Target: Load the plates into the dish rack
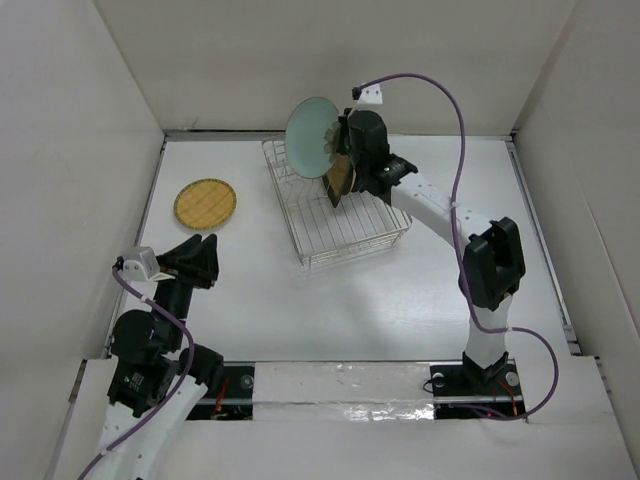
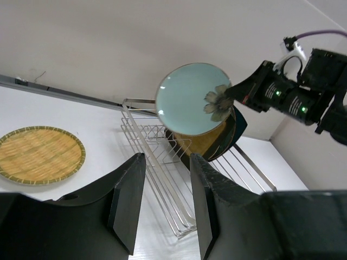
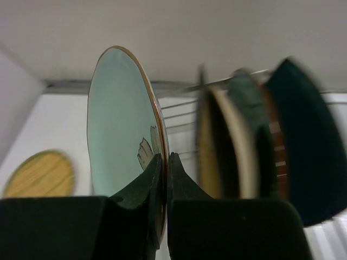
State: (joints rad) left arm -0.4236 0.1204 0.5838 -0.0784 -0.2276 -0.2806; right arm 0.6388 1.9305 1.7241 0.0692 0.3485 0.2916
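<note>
Plate loading, mid-step. Right fingers [image 3: 142, 201] are clamped on the rim of the pale green plate [image 1: 312, 137], one finger on each face. The plate is held on edge, roughly upright, over the far left end of the dish rack [image 1: 345, 225]. It cannot be told whether its lower rim touches the wires. A flower motif shows on the plate's face near the grip in the left wrist view.

Stacked plates [image 3: 255, 141] stand on edge in the rack just beside the held one, on its right in the right wrist view. They are blurred there: a cream one, a grey-green one, a dark teal one and an amber one can be made out.

Yellow checked plate [image 1: 205, 203] lies flat on the tabletop [image 1: 250, 290], left of the rack and well apart from it.

Left fingers [image 2: 127, 200] are spread apart and hold nothing. They sit high near the left arm's base and point toward the rack, with the yellow checked plate off to their left.
</note>
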